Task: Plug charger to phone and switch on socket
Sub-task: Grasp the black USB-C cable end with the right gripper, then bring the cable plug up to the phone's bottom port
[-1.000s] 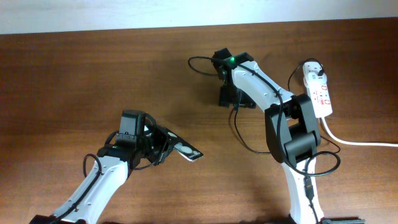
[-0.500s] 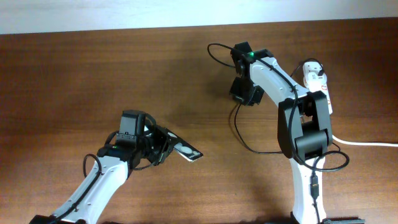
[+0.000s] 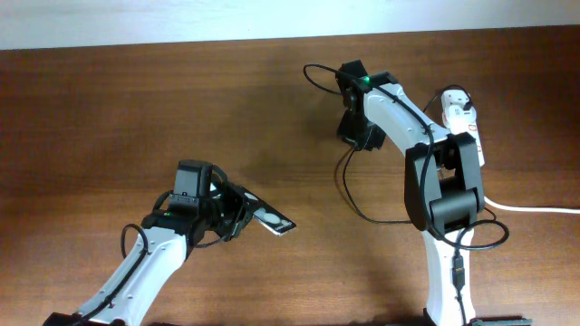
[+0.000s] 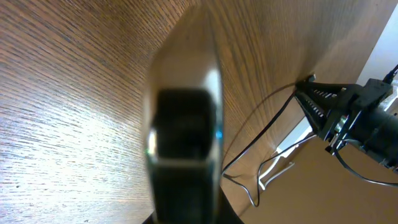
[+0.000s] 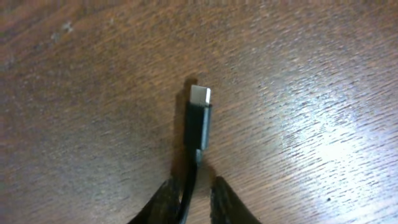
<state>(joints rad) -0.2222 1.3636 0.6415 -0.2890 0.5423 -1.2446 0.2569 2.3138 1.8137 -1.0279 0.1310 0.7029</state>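
The phone [image 3: 272, 220] is held tilted above the table at lower left, with my left gripper [image 3: 239, 215] shut on it. In the left wrist view the phone [image 4: 184, 118] fills the middle as a blurred dark slab seen edge-on. The charger's thin black cable [image 3: 345, 186] runs from the table's middle up to my right gripper [image 3: 352, 139] near the far edge. In the right wrist view the connector tip [image 5: 198, 117] lies on the wood, and my right gripper [image 5: 194, 200] is closing round the cable just behind it. The white socket [image 3: 466, 134] lies to the right.
A thick white cord [image 3: 530, 207] leaves the socket towards the right edge. The right arm's own black cable [image 3: 485, 237] loops beside its base. The table's far edge [image 3: 181, 41] meets a pale wall. My right gripper [image 4: 318, 104] shows in the left wrist view.
The right arm swung right along the far side, then its jaws narrowed round the charger cable. The left arm and the phone have stayed still.
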